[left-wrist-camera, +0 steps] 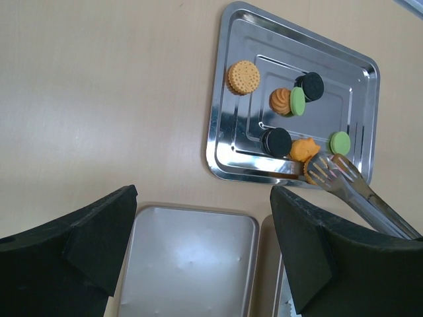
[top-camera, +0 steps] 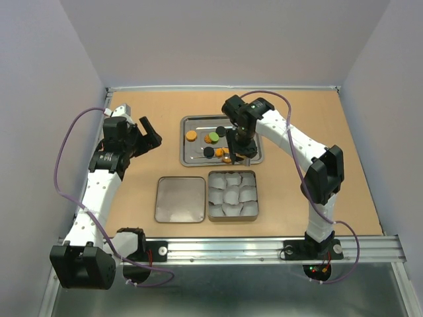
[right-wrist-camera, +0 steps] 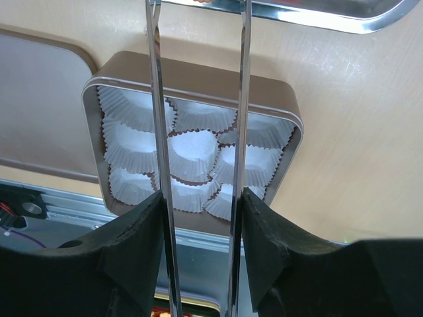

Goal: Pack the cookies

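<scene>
Several cookies lie on the steel tray [top-camera: 186,158]: orange ones [top-camera: 191,136], green ones [top-camera: 213,137] and black ones [top-camera: 208,152]. In the left wrist view the cookies show as orange biscuits [left-wrist-camera: 243,76], two black ones [left-wrist-camera: 276,141] and two green ones [left-wrist-camera: 340,142]. My right gripper [top-camera: 239,142] is shut on metal tongs [right-wrist-camera: 156,132], one arm against each finger. The tong tips [left-wrist-camera: 334,173] lie over an orange cookie [left-wrist-camera: 309,173] at the tray's near edge. My left gripper [left-wrist-camera: 201,244] hangs open above the table to the left of the tray, holding nothing.
An open tin [top-camera: 232,215] filled with white paper cups [right-wrist-camera: 192,152] stands in front of the tray, and its lid [top-camera: 180,199] lies flat to its left. The tray's rim [right-wrist-camera: 317,20] shows at the top of the right wrist view. Grey walls enclose the table.
</scene>
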Controlling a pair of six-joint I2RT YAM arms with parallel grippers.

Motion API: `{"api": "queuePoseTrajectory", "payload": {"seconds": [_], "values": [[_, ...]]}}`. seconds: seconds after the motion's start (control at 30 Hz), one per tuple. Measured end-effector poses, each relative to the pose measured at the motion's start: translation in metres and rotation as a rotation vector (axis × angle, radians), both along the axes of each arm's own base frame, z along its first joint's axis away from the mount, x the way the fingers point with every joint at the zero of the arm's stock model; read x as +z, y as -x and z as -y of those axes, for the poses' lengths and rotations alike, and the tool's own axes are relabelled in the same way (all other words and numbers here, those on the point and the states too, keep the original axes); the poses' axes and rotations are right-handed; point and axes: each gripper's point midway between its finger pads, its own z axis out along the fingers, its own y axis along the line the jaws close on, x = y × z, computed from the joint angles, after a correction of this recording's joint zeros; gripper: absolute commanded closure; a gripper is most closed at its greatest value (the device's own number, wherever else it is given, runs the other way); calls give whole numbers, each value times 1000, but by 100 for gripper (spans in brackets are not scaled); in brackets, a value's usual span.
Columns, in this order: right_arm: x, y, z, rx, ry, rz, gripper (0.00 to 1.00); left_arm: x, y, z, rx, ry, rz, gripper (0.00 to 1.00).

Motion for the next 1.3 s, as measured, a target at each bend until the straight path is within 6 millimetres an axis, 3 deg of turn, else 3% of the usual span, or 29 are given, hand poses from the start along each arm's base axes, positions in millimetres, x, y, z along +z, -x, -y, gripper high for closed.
{"api": "queuePoseTrajectory", "payload": {"seconds": [0.33, 0.6, 0.8, 1.03, 1.3], "values": [[-8, 6, 3, 4, 19, -28, 48, -7, 2, -1, 2, -3, -18, 7], [-10, 8, 2, 8, 30, -32, 59, -13, 4, -1, 1, -4, -31, 7], [-14, 2, 0, 4, 47, -34, 61, -13, 4, 0, 0, -4, -32, 7], [5, -18, -6, -6, 28, 59, 64, -13, 5, 4, -17, -4, -30, 7], [36, -17, 1, -14, -3, 139, 65, 0, -1, 6, -24, -2, -8, 7]]}}
